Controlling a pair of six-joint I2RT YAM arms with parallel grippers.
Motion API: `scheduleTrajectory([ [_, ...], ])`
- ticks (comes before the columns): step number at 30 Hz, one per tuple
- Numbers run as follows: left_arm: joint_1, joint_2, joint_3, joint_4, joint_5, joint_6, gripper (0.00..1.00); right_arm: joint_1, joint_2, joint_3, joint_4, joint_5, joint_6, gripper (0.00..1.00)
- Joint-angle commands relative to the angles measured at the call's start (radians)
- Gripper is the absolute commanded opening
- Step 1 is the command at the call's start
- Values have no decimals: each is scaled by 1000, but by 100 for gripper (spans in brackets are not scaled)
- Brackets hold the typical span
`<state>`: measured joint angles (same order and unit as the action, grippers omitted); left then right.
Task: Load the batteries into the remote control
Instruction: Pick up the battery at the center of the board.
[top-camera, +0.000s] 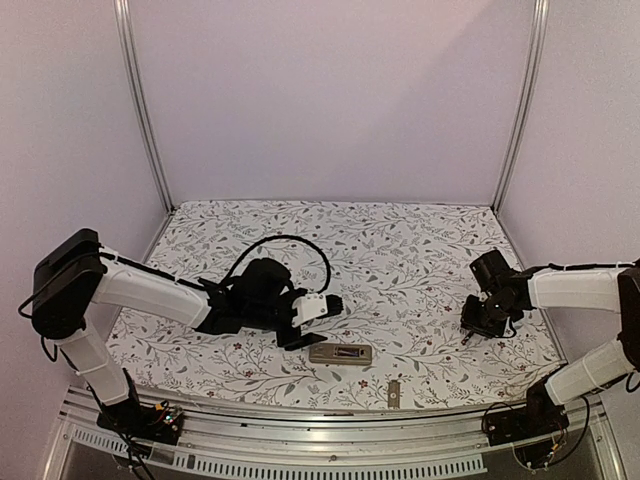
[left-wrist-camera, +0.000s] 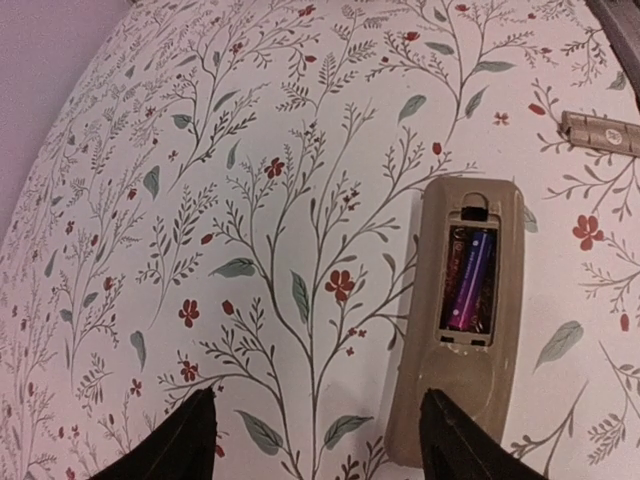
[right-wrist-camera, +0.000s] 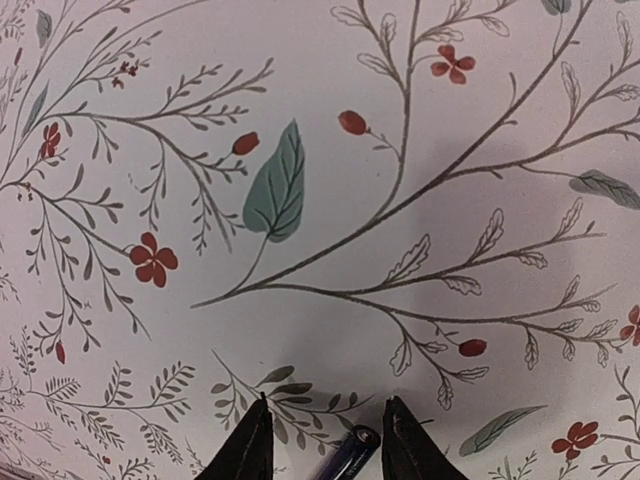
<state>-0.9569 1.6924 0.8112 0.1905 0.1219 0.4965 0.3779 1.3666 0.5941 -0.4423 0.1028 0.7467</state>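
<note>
The right gripper (right-wrist-camera: 327, 405) sat nearest its wrist camera, its 2 dark fingers (right-wrist-camera: 248, 450) pointing down at the flowered surface (right-wrist-camera: 330, 200) with a battery (right-wrist-camera: 352, 452) lying slantwise between them. The battery's rounded end sat just beside 1 finger and a sliver of cloth showed on its other side. I could not tell whether the gripper was clenched on it or only straddling it. From above, that gripper (top-camera: 477, 325) was tilted down over the right part of the surface, well apart from the remote (top-camera: 340, 354). The remote lay flat and back up near the front edge, about midway across. The left gripper (left-wrist-camera: 318, 400) was released, its tips spread wide with only cloth between them, and 1 tip overlapped the near end of the remote (left-wrist-camera: 465, 380). The bay (left-wrist-camera: 455, 290) was uncovered. A 2nd battery (left-wrist-camera: 478, 280), dark with a purple sheen, lay lengthwise in the slot farther from the gripper's middle. The slot beside it looked dark and reddish, and I could not tell what it held. A flat grey cover (left-wrist-camera: 605, 132) lay on the cloth beyond the remote's far end, apart from it. From above, the cover (top-camera: 394, 393) lay close to the front edge, and the left gripper (top-camera: 308, 322) hung just behind the remote's left end.
</note>
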Motion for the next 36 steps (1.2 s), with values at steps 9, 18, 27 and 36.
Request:
scheduleTrajectory([
  [9, 15, -34, 19, 1, 0, 20, 69, -5, -48, 24, -214, -11, -7, 39],
  [18, 13, -42, 19, -5, 3, 25, 69, -3, 12, 1, -140, -49, -9, 36],
  [27, 12, -40, 20, -13, -2, 33, 69, 1, 55, 9, -107, -120, -48, 0],
  [36, 13, -50, 37, -13, 17, 5, 68, 196, -187, 108, 173, -230, -405, 0],
])
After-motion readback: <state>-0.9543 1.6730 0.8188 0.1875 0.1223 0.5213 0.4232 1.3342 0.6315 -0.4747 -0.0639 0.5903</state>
